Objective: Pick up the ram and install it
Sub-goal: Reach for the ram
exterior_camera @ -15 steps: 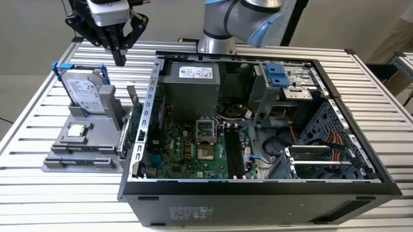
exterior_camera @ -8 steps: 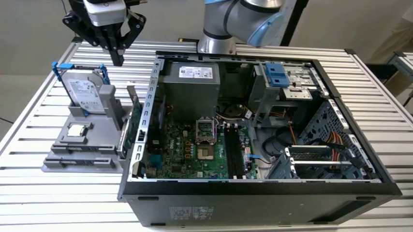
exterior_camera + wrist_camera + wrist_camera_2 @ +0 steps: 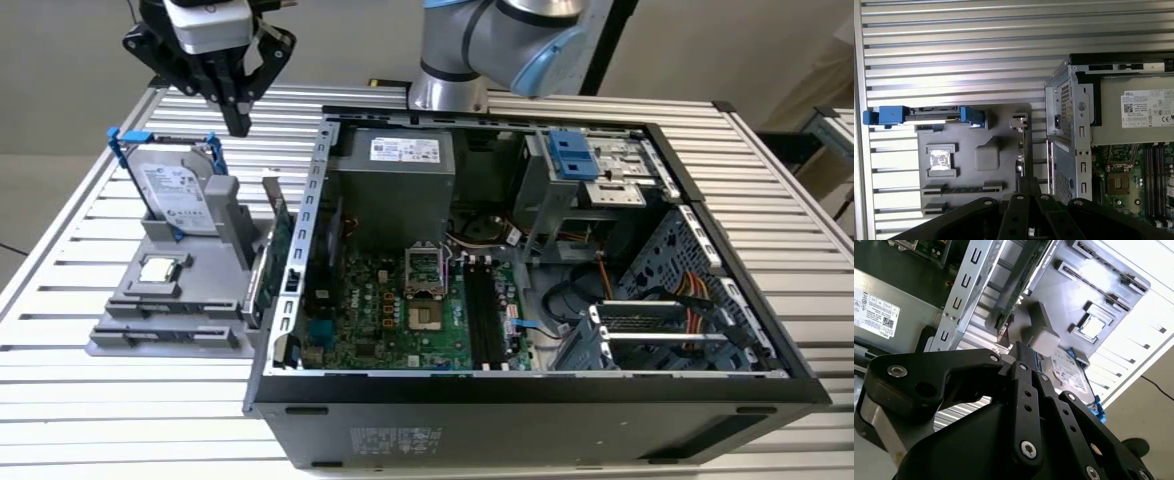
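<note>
Hand (image 3: 238, 122) is seen clenched, fingertips together, nothing gripped. It is hung above the grey holder (image 3: 127, 340), over the end where the hard drive (image 3: 180, 190) is stood.

Ram (image 3: 961, 188) is taken to be the thin dark strip stood on edge in a holder slot, on the far side of the CPU chip (image 3: 160, 268) from the hard drive. So the ram is placed below the hand and off toward the holder's opposite end. Its long axis is run across the holder, parallel to the hard drive's flat face, as shown in the first wrist view. Only one arm is fitted, so nearness is not in question.

Open computer case (image 3: 534, 420) is set just beside the holder on the worktop (image 3: 80, 420). Its long black memory slots (image 3: 487, 315) are judged unfilled.

Labels: white printed stickers are carried on the hard drive and on the power supply (image 3: 400, 190). Their print is not read off.
</note>
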Available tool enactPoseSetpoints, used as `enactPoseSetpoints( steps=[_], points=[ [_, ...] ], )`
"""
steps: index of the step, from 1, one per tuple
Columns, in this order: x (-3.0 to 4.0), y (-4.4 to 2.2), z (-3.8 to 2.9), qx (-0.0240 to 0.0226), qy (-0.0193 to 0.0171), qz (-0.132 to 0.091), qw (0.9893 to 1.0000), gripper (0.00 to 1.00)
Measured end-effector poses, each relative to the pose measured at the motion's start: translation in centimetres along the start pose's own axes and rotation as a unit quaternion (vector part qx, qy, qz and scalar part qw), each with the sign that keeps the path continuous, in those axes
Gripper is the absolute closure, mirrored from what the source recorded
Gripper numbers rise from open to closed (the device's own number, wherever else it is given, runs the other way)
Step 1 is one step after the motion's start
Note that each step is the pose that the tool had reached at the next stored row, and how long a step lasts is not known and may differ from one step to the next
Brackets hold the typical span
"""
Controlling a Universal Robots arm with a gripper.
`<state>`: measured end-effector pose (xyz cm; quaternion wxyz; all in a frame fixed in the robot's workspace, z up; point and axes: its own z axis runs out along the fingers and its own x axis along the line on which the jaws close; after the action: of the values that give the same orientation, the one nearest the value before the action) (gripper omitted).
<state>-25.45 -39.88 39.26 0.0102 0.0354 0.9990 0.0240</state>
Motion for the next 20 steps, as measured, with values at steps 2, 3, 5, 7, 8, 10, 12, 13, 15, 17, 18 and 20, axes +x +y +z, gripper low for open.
enactPoseSetpoints(
  steps=[2, 3, 5, 7, 8, 10, 12, 13, 15, 17, 18, 20],
  points=[
    [0.12, -0.01, 0.00, -0.0001, 0.0000, 0.000, 1.0000, 1.00],
    [0.18, -0.01, 0.00, 0.0000, 0.0000, 0.000, 1.0000, 1.00],
    [0.29, -0.02, -0.01, 0.0000, 0.0000, 0.000, 1.0000, 1.00],
    [0.40, -0.03, -0.01, 0.0000, 0.0000, 0.000, 1.0000, 1.00],
    [0.46, -0.03, -0.01, 0.0000, 0.0000, 0.000, 1.0000, 1.00],
    [0.57, -0.04, -0.01, 0.0000, 0.0000, 0.000, 1.0000, 1.00],
    [0.68, -0.05, -0.01, 0.0000, 0.0000, 0.000, 1.0000, 1.00],
    [0.73, -0.05, -0.01, 0.0000, 0.0000, 0.000, 1.0000, 1.00],
    [0.85, -0.06, -0.02, 0.0000, 0.0000, 0.000, 1.0000, 1.00],
    [0.98, -0.07, -0.02, 0.0000, 0.0000, 0.000, 1.0000, 1.00],
    [1.05, -0.07, -0.02, 0.0000, 0.0000, 0.000, 1.0000, 1.00],
    [1.20, -0.09, -0.03, 0.0000, 0.0000, 0.000, 1.0000, 1.00]
  ],
)
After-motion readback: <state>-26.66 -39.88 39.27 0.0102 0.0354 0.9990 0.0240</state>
